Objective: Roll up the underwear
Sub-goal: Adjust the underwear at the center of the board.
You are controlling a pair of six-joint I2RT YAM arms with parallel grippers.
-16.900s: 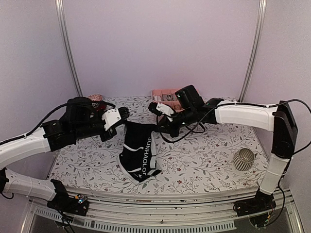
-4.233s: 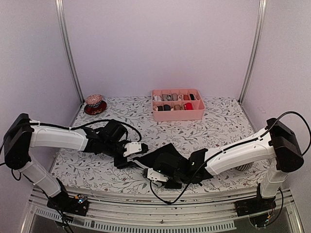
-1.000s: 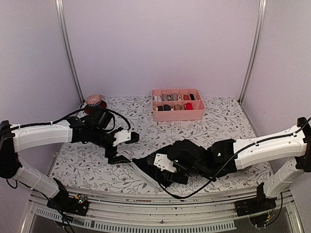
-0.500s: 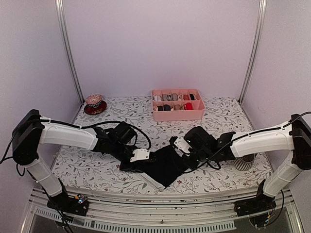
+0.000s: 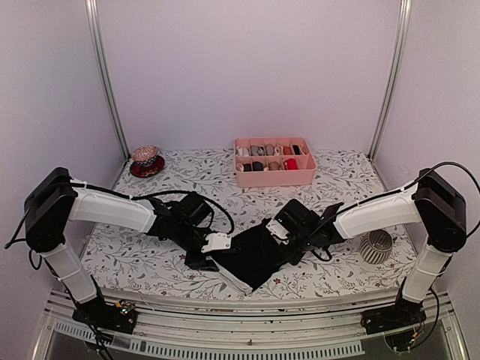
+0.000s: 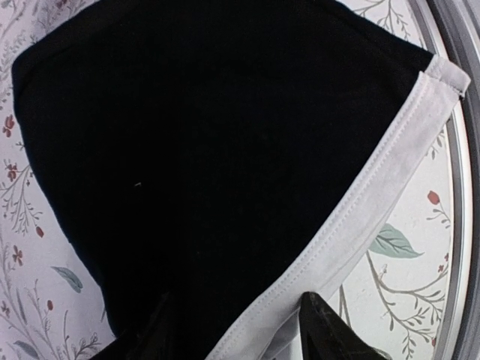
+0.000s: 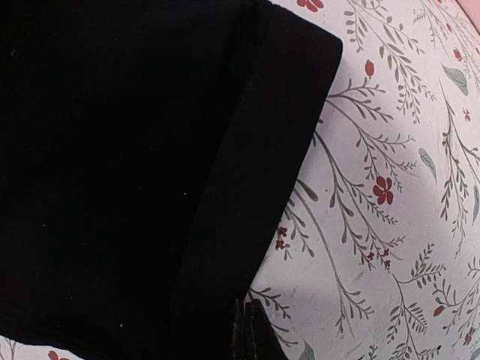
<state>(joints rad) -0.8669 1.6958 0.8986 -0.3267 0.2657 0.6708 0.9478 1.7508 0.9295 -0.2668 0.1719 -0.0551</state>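
Black underwear [image 5: 251,255] lies flat near the table's front edge, its pale waistband [image 5: 229,276] along the near left side. My left gripper [image 5: 210,259] is at that left side. In the left wrist view its fingers stand apart at the left gripper [image 6: 236,300], astride the waistband [image 6: 375,202], with the black underwear [image 6: 187,150] lying flat beyond. My right gripper [image 5: 279,236] is at the far right corner. In the right wrist view, the right gripper [image 7: 249,311] has its tips pressed together on the underwear's [image 7: 112,150] black hem edge.
A pink divided tray [image 5: 274,178] with small fabric bundles stands at the back centre. A red dish with a patterned ball [image 5: 145,159] sits at the back left. A white ribbed cup [image 5: 377,244] stands in front of the right arm. The table's front edge [image 5: 247,300] runs just below the underwear.
The left gripper came in from the left to the waistband with its jaws part open. The right gripper shut and moved from over the fabric's middle to its far right corner.
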